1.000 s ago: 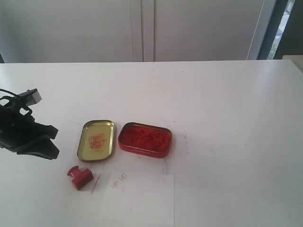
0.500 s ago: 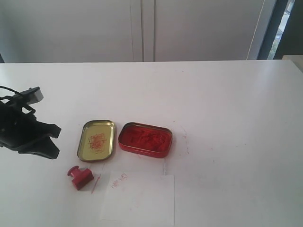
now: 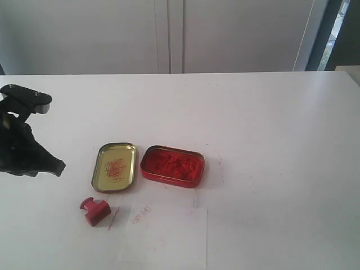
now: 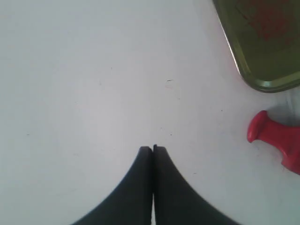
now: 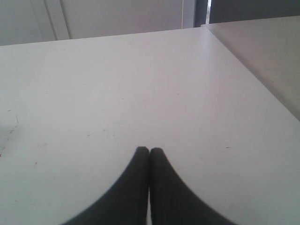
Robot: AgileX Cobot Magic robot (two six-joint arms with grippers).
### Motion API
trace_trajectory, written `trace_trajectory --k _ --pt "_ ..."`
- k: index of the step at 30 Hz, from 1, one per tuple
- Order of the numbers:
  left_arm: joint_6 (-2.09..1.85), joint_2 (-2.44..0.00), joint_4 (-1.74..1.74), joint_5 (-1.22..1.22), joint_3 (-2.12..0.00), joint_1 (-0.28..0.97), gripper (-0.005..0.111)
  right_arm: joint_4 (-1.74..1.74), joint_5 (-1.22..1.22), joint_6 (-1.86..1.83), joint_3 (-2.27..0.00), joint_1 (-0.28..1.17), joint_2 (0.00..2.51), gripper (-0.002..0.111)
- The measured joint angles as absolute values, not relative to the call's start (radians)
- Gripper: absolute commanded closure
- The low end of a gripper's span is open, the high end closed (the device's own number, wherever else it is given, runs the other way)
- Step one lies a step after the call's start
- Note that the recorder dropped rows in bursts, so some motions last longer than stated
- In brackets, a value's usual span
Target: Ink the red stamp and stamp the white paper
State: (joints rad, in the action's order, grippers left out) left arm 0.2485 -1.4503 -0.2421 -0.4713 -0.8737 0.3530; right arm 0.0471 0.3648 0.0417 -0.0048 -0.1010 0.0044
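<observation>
We take this for a lab or office: a wide white table (image 3: 270, 124) under the left gripper (image 3: 59, 166), plain white cabinet doors (image 3: 169, 34) beyond it.

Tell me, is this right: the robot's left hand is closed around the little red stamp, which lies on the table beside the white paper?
Not quite. The left hand is closed, but on nothing; the red stamp lies apart from it, untouched. The left wrist view shows this. The rest holds: the stamp lies on the table beside the white paper.
</observation>
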Motion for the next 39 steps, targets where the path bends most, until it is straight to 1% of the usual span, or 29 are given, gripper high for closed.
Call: trace_trajectory --k 4,9,39 --pt "0.275 -1.376 -0.261 -0.421 -0.811 0.355 0.107 0.047 0.365 0.042 -0.005 -0.101 0.004 0.108" --pt "0.279 -1.339 -0.267 -0.412 -0.807 0.355 0.107 0.047 0.365 0.042 -0.005 -0.101 0.004 0.108" --pt "0.279 -1.314 -0.276 -0.408 -0.805 0.357 0.107 0.047 0.365 0.042 -0.005 -0.101 0.004 0.108"
